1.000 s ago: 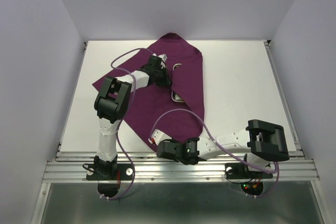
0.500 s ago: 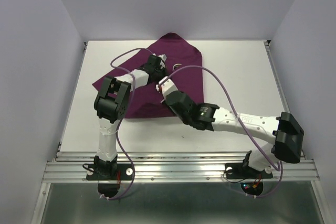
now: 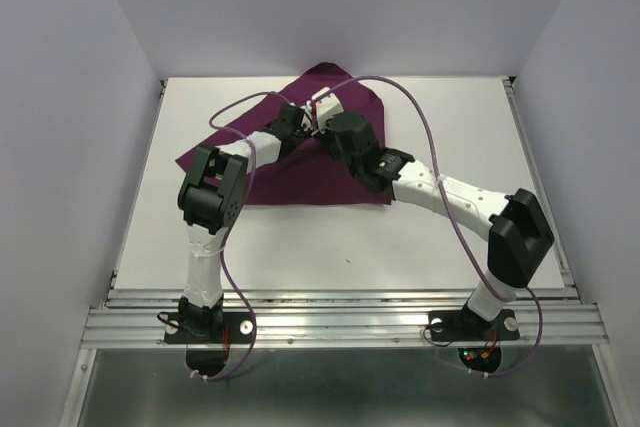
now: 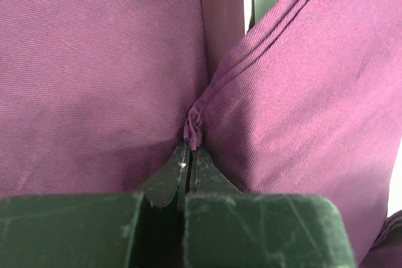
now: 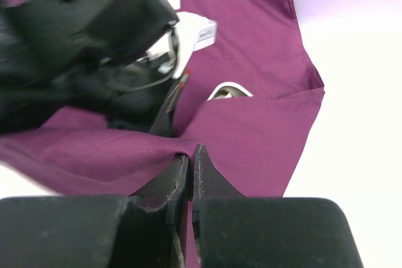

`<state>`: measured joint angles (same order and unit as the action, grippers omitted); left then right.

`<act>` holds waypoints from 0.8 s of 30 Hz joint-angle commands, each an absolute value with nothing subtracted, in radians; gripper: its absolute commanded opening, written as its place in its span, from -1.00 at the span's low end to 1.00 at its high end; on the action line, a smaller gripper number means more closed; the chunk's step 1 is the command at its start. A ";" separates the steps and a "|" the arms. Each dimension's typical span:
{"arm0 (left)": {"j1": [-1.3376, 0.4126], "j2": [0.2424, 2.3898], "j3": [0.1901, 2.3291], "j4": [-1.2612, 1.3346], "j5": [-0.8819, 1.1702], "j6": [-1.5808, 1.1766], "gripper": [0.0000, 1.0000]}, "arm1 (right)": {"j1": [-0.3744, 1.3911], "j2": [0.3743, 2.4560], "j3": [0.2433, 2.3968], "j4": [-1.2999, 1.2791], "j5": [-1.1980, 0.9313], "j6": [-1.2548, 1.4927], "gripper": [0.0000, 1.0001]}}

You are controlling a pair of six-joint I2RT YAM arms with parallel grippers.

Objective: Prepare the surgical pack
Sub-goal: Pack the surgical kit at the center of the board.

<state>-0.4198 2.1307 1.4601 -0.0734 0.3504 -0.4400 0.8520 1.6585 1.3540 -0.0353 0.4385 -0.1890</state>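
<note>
White tabletop (image 3: 450, 237), walled in on three sides, carries one dark-purple cloth (image 3: 300, 187) across its far middle part. The cloth lies folded over on itself in overlapping layers. Its near edge runs almost straight across the middle of the surface, one corner points toward the left wall, and its far corner sits up by the back wall. White surface shows to the left and right of the fabric and along the near side, where a metal rail (image 3: 340, 302) borders the tabletop.

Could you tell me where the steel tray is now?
The steel tray peeks out between folds of the purple cloth in the right wrist view, just beyond the right gripper.
</note>
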 commanded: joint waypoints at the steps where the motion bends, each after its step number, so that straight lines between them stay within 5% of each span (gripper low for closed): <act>1: -0.411 2.164 1.457 -0.178 0.347 -0.396 -1.00 | 0.798 1.709 1.454 0.110 0.370 -0.215 -0.99; 24: -0.411 2.187 1.483 -0.241 0.308 -0.348 -1.00 | 0.663 2.000 1.657 0.172 0.293 -0.107 -0.99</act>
<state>-0.4129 2.1437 1.4883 -0.1116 0.3664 -0.4011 0.6872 1.9911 1.5894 0.0307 0.3084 -0.1371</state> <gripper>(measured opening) 0.040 0.043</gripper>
